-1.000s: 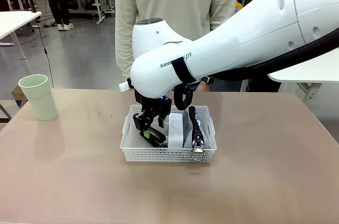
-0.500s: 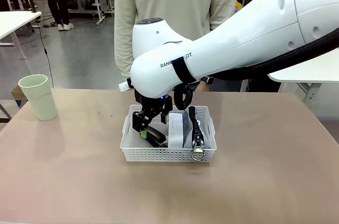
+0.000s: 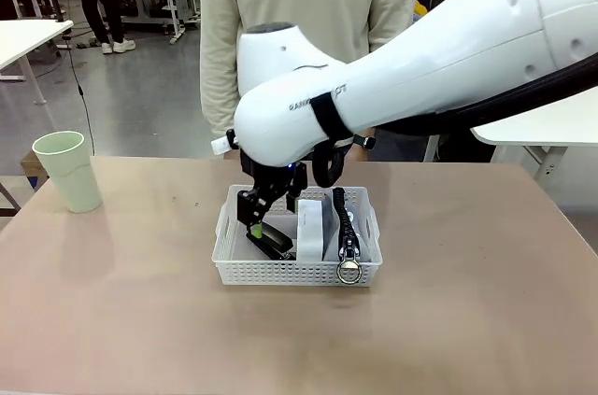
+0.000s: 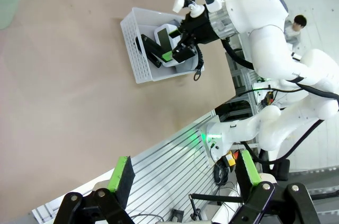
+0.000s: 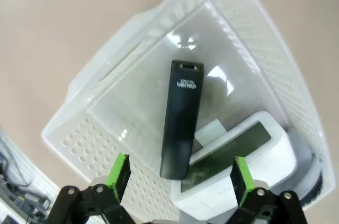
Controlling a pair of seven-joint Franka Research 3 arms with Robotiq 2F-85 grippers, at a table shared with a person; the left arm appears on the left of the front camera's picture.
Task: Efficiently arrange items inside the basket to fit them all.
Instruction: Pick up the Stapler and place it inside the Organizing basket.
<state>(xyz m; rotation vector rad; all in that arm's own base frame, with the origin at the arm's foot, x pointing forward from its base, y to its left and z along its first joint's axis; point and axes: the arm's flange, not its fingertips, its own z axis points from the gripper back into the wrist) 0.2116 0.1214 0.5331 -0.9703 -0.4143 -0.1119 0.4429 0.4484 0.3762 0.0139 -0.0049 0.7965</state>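
My right gripper [image 3: 269,212] has come up since a second ago. Then it sat low in the basket [image 3: 297,271] with its fingers set close around the stapler [image 3: 274,243]. Now it hangs just above the stapler with its jaws spread wide and nothing between them.

From the right wrist, the stapler [image 5: 181,118] lies flat and free on the basket floor, lengthwise, between the two green pads of the right gripper [image 5: 180,177]. It is in the left part of the basket, near the left wall [image 5: 95,134]. It looks to be in the same spot as before.

The box [image 3: 310,230] stands on edge in the middle of the basket, just beside the stapler. The pouch [image 3: 347,224] stands along the right wall, its metal ring [image 3: 349,271] against the near wall. Neither has shifted.

The cup [image 3: 69,171] stands upright by the left edge of the table [image 3: 140,339], toward the far left corner and well apart from the basket, as before. The basket sits mid-table, nearer the far edge, in front of the person [image 3: 308,31] standing there.

My left gripper [image 4: 185,173] is held well above the table, looking down on it, jaws wide apart and empty.
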